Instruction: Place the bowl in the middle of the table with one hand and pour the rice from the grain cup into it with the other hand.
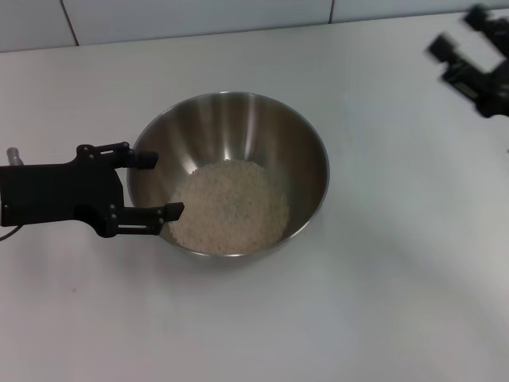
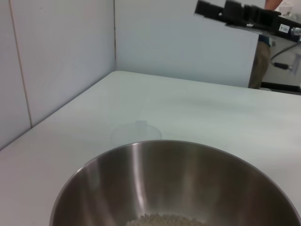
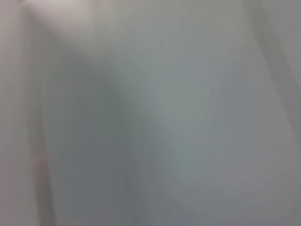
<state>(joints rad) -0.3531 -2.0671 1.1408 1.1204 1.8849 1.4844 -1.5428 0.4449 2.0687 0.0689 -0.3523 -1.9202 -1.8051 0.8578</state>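
Observation:
The steel bowl (image 1: 238, 127) stands in the middle of the white table (image 1: 382, 278) with a pale heap of rice (image 1: 231, 205) in its bottom. My left gripper (image 1: 161, 185) is open at the bowl's left rim, one fingertip by the rim and the other just over it, holding nothing. The left wrist view shows the bowl's rim (image 2: 141, 150) and a little rice (image 2: 164, 220). My right gripper (image 1: 460, 33) is high at the far right, blurred, fingers apart and empty; it also shows in the left wrist view (image 2: 211, 9). The grain cup is out of view.
A tiled wall (image 1: 199, 16) runs along the table's far edge. White wall panels (image 2: 56, 61) close the corner beyond the bowl. The right wrist view shows only a blurred white surface (image 3: 150, 113).

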